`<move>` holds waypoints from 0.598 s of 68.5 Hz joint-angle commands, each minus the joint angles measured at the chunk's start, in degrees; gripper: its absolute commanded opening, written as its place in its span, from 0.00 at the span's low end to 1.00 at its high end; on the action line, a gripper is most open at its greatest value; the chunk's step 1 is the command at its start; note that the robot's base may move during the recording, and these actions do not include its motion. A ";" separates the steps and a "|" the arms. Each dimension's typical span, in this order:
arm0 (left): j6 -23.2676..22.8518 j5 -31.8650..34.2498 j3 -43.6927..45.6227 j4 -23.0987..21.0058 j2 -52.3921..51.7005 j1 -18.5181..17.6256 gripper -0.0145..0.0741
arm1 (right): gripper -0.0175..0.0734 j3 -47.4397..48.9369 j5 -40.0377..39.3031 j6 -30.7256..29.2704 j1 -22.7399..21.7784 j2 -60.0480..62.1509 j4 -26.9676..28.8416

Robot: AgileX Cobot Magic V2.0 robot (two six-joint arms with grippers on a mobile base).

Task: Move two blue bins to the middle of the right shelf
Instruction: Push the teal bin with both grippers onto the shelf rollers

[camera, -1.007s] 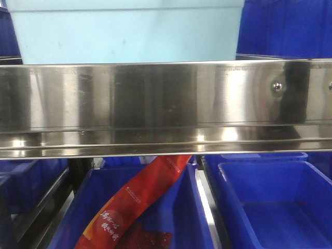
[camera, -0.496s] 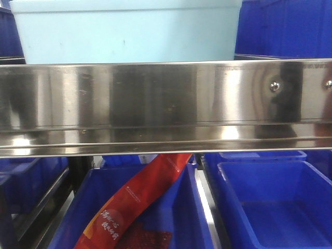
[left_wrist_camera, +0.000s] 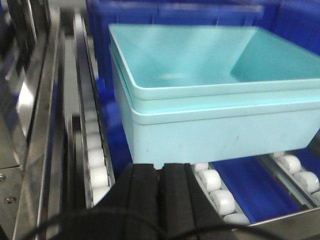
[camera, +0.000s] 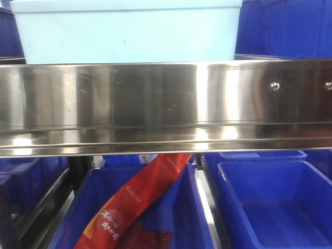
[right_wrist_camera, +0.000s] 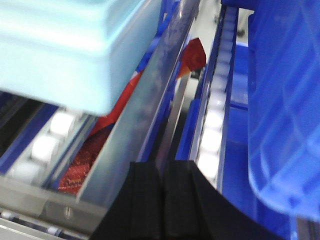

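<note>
1. Two blue bins [left_wrist_camera: 215,100], nested one inside the other, sit on the white rollers [left_wrist_camera: 215,187] of the right shelf middle [camera: 166,104].
2. Front view: the rail hides the bins' base; the top is cropped.
3. Left gripper [left_wrist_camera: 161,192]: clenched, empty, just short of the bins.
4. Right gripper [right_wrist_camera: 162,195]: clenched, empty; the bin corner [right_wrist_camera: 75,55] above is blurred.
5. Red packet [camera: 135,202] in royal-blue crate [camera: 181,218] below, partly hidden.

Hidden, cropped, blurred parts.

Front view: steel front rail [camera: 166,106] covers the pale blue bins' [camera: 127,31] lower walls; their top is cut by the frame. Red packet [camera: 137,199] top hidden behind the rail, its printing too small to read. Left wrist view: bins' right end cropped. Right wrist view: bin [right_wrist_camera: 75,47] blurred, mostly out of frame; royal-blue crate [right_wrist_camera: 285,110] smeared, cropped right.
</note>
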State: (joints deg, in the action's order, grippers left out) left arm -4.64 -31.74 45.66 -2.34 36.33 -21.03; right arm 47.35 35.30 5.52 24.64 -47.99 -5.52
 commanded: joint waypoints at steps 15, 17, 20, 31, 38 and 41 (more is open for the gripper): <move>-0.49 10.56 -15.90 0.02 -18.79 -0.25 0.04 | 0.01 -16.81 -16.02 0.00 -0.25 20.61 -0.66; -0.49 10.84 -17.06 0.02 -20.37 -0.25 0.04 | 0.01 -18.01 -17.04 0.00 -0.25 22.42 -0.66; -0.49 11.32 -18.28 0.02 -22.06 -0.25 0.04 | 0.01 -19.30 -18.68 0.00 -0.25 24.98 -0.66; -0.49 11.57 -20.46 0.02 -26.16 -0.25 0.04 | 0.01 -22.07 -19.93 0.00 -0.25 31.63 -0.66; -0.49 11.57 -20.46 0.02 -26.55 -0.25 0.04 | 0.01 -22.19 -19.71 0.00 -0.25 32.09 -0.66; -0.49 11.57 -20.46 0.02 -26.55 -0.25 0.04 | 0.01 -22.19 -19.71 0.00 -0.25 32.09 -0.66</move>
State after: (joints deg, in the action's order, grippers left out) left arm -4.75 -21.60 25.38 -2.34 10.13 -21.03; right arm 25.50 16.97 5.63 24.64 -16.18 -5.62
